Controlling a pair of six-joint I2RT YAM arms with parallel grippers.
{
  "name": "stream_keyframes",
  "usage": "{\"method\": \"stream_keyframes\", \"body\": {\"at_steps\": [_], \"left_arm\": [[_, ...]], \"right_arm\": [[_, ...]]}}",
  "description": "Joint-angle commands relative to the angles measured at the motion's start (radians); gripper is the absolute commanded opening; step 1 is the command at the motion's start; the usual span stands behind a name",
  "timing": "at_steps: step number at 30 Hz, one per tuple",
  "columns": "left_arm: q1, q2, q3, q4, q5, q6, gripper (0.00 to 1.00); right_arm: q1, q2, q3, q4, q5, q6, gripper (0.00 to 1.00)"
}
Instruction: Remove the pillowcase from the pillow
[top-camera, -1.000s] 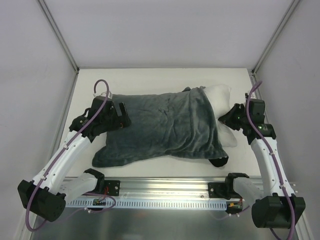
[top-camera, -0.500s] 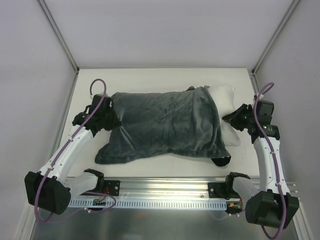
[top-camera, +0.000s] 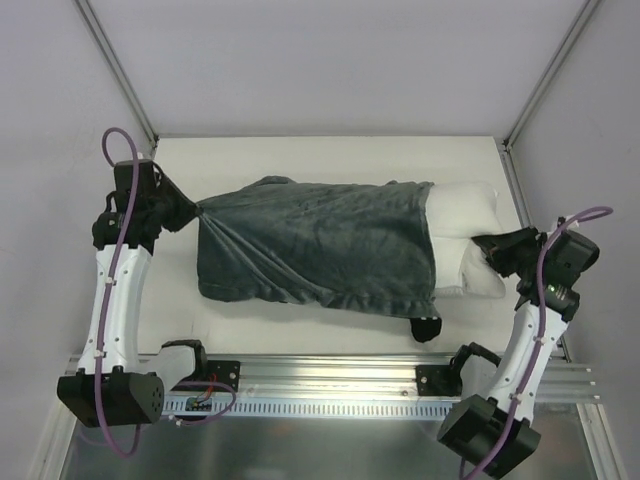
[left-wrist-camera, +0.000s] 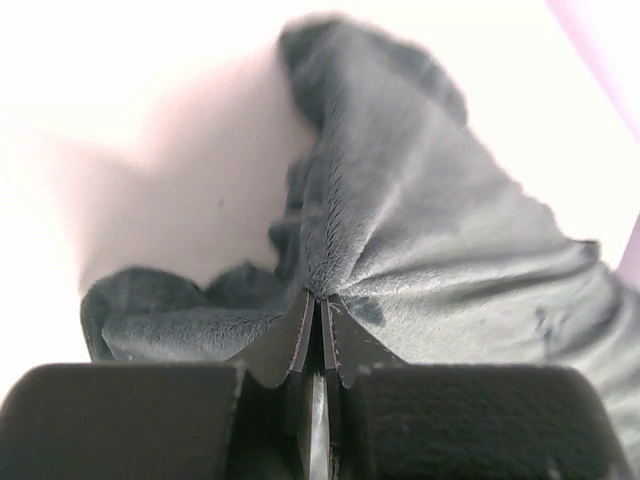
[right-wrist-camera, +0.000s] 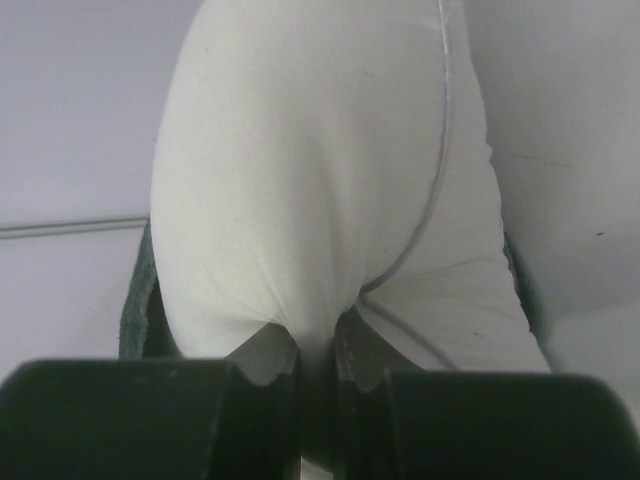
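While the left claw (top-camera: 190, 212) clenches the grey pillowcase (top-camera: 320, 245) at left, the right claw (top-camera: 487, 243) grips the white pillow (top-camera: 462, 208) protruding at right.

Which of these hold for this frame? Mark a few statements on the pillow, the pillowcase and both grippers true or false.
1. The left gripper is shut on the dark grey pillowcase. True.
2. The right gripper is open and clear of the pillow. False: it is shut on the white pillow's end.
3. The pillow is fully out of the pillowcase. False: only its end on the right arm's side shows; the pillowcase covers the rest.
4. The pillowcase is gathered to a point at the left gripper. True.
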Motion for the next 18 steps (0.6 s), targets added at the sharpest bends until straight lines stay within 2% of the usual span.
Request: {"method": "stream_keyframes", "body": {"at_steps": [1, 4, 5, 7, 8, 9, 12, 14, 18], "left_arm": [[0.066, -0.010, 0.137, 0.034, -0.094, 0.044, 0.00], [0.130, 0.027, 0.185, 0.036, -0.076, 0.036, 0.00], [0.183, 0.060, 0.194, 0.037, -0.058, 0.030, 0.00], [0.272, 0.110, 0.191, 0.042, 0.107, -0.006, 0.00], [0.358, 0.160, 0.174, 0.047, 0.181, -0.026, 0.00], [0.383, 0.182, 0.163, 0.051, 0.270, -0.051, 0.00], [0.387, 0.200, 0.131, 0.068, 0.254, -0.045, 0.00], [0.368, 0.171, 0.055, 0.102, 0.233, -0.030, 0.00], [0.289, 0.151, -0.021, 0.117, 0.212, 0.003, 0.00]], "right_arm": [[-0.100, -0.091, 0.094, 0.160, -0.024, 0.099, 0.01], [-0.111, -0.112, 0.117, 0.129, 0.008, 0.099, 0.01], [-0.117, -0.111, 0.107, 0.129, 0.014, 0.102, 0.01], [-0.125, -0.083, 0.093, 0.131, 0.011, 0.102, 0.01], [-0.134, -0.072, 0.076, 0.129, 0.008, 0.101, 0.01], [-0.137, -0.066, 0.070, 0.131, 0.007, 0.102, 0.01], [-0.145, -0.060, 0.049, 0.136, -0.013, 0.107, 0.01], [-0.143, -0.072, 0.035, 0.162, -0.015, 0.118, 0.01], [-0.122, -0.068, 0.033, 0.122, 0.011, 0.075, 0.01]]}}
